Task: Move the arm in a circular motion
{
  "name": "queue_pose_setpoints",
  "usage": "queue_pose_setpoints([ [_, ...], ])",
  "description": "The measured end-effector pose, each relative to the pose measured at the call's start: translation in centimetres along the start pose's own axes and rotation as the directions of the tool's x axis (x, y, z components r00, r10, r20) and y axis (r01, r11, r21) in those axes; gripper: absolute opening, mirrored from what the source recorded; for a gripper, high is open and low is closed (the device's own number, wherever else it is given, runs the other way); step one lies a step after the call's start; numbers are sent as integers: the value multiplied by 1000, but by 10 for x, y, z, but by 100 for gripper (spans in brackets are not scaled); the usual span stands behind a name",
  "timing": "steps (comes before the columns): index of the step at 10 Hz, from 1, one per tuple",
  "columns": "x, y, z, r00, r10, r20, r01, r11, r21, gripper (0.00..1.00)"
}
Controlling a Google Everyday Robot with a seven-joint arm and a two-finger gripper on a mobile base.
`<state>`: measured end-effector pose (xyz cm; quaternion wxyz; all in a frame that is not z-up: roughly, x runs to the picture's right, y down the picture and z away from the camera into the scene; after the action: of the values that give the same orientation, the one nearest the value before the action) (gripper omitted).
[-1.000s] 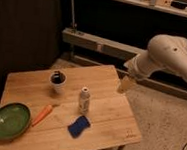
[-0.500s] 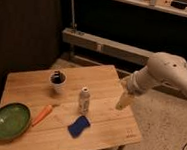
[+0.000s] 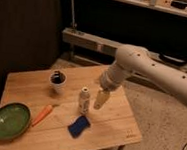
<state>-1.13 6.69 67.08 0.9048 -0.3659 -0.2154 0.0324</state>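
The white arm (image 3: pixel 143 69) comes in from 3 o'clock over a wooden table (image 3: pixel 116 123) and bends down to its gripper (image 3: pixel 100 99), a narrow beige tip. The gripper hangs just beside a small upright white bottle (image 3: pixel 85 100), at the bottle's 3 o'clock. Seen from the bottle, a white cup (image 3: pixel 57 81) with dark contents stands at 10 o'clock and a blue sponge (image 3: pixel 79 126) lies near at 6 o'clock. An orange carrot (image 3: pixel 42 115) lies at 8 o'clock, with a green bowl (image 3: pixel 9 121) beyond it at the table's edge.

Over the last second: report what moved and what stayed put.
The arm swung down, then left across the table, bringing the gripper close beside the white bottle. Nothing was grasped or released. The white bottle, cup, carrot, green bowl and blue sponge stayed put.
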Motion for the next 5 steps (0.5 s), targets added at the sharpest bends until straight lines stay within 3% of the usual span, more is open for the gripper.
queue_pose_setpoints([
  [1,-26,-4,14,999,-34,3,34,998,-49,80],
  [3,-81,-13,42,993,-116,0,115,984,-140,80],
  [5,-129,-26,61,980,-201,-5,197,963,-187,80],
])
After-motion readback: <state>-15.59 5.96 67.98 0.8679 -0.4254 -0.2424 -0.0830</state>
